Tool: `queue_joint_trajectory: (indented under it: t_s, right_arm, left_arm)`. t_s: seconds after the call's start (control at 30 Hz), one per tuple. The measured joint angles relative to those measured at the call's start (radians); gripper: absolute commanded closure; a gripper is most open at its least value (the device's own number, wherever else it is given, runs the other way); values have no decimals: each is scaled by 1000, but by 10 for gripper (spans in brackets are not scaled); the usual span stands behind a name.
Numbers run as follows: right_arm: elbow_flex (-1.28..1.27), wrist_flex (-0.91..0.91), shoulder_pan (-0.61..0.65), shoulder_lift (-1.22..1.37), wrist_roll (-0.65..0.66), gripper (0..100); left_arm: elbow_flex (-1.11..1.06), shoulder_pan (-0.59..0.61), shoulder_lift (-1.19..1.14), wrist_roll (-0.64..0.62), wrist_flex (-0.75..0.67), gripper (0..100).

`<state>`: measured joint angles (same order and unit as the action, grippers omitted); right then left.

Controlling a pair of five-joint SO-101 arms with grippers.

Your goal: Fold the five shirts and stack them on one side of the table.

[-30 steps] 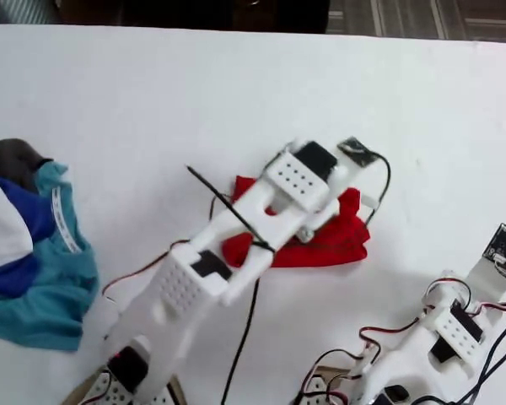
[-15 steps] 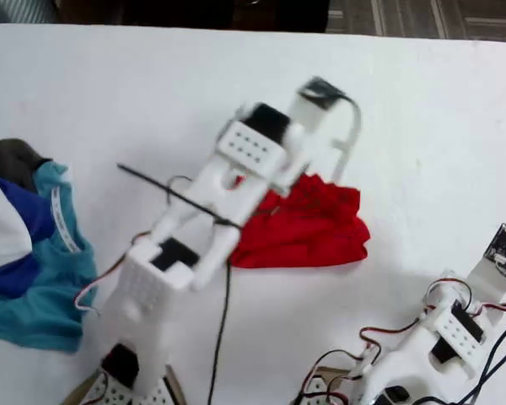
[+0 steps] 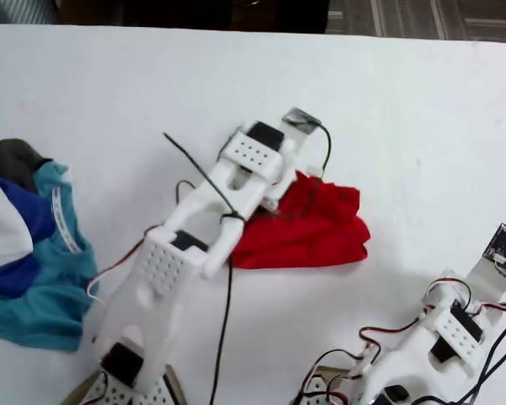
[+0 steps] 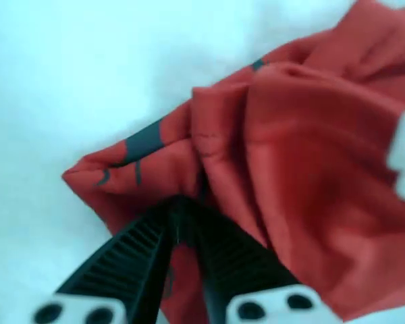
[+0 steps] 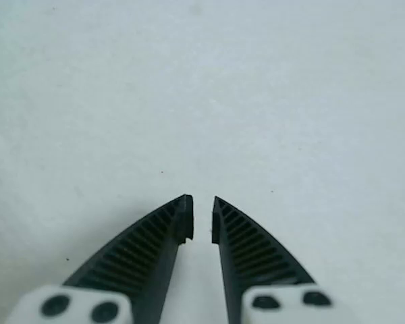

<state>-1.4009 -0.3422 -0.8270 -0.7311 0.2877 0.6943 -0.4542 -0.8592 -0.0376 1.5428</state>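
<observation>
Left gripper (image 4: pixel 179 202): my fingertips are drawn together at a crease near one corner of the red shirt (image 3: pixel 316 232). I cannot tell whether any cloth is actually pinched between them or whether they only press on it.

Red shirt: lies bunched and wrinkled near the middle of the table (image 3: pixel 405 101), with several layers overlapping. It is not a flat fold.

Right gripper (image 5: pixel 202 216): only a narrow gap between the tips, holding nothing, over bare table and well apart from the shirt.

Heap of shirts (image 3: pixel 34 253): teal, blue, white and a dark one, loose at the table's left edge. None looks folded.

Risks as I judge them:
- If I have only a sliver of cloth, or none, a pull slips off and the corner drops back.
- If I have caught more than one layer at this crease, lifting drags the whole bundle instead of opening it.
- With my right side far off, nothing pins the opposite edge. Any drag may slide the shirt across the smooth table rather than spread it.
- My left arm's loose cable (image 3: pixel 223 278) hangs just beside the cloth and could snag or sweep it.
- A long drag toward the left edge could plough into the heap and tangle with it.
</observation>
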Motion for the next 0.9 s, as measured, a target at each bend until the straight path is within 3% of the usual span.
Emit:
queue_joint_trajectory:
  t_s: [0.4,0.9]
  right_arm:
    - [0,0,0,0,0,940]
    - [0,0,0,0,0,940]
  left_arm:
    - [0,-206,72,-21,127,975]
    - [147,-213,72,-23,224,975]
